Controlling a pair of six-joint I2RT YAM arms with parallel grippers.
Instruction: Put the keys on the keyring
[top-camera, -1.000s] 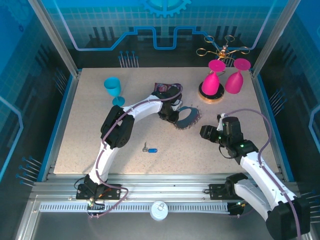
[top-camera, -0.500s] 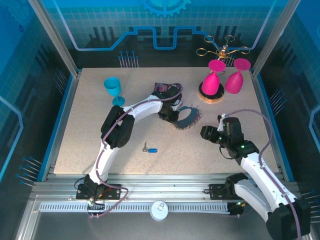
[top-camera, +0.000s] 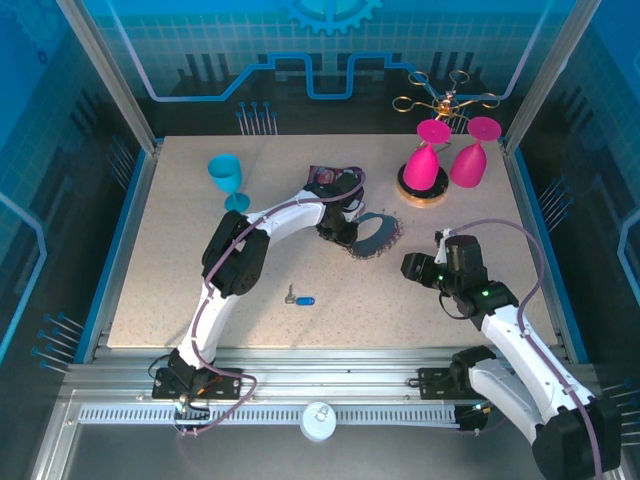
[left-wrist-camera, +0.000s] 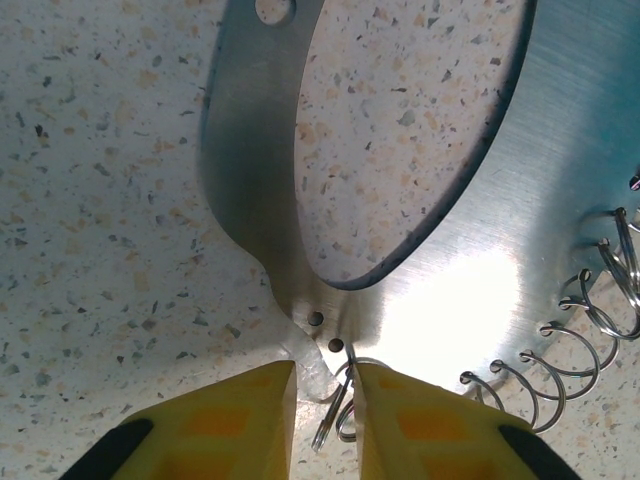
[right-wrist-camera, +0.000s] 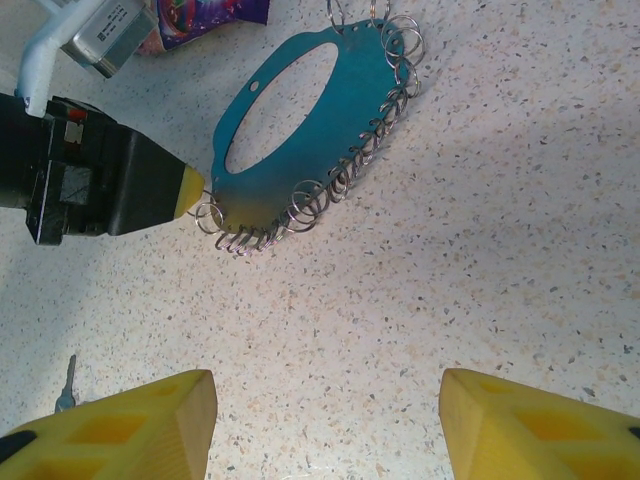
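top external and wrist views, early stage of the task. the key (top-camera: 300, 298) is lying flat on the table (top-camera: 180, 290), well apart from the keyring (top-camera: 378, 235) and not yet threaded onto it; the right wrist view is catching its tip (right-wrist-camera: 66, 380) at the lower left. the keyring is showing itself as a flat blue metal oval (right-wrist-camera: 350, 110) edged with small wire loops, resting on the table. the left gripper (left-wrist-camera: 325, 400) is placed around one split ring (left-wrist-camera: 345, 385), not yet pinching it, at the plate's (left-wrist-camera: 480, 250) near edge, its jaws nearly together. the right gripper (right-wrist-camera: 330, 420) is hovering near the keyring with jaws wide apart, holding nothing. by this reading, only the reaching for the ring is underway; holding it, fetching the key and threading it are remaining.
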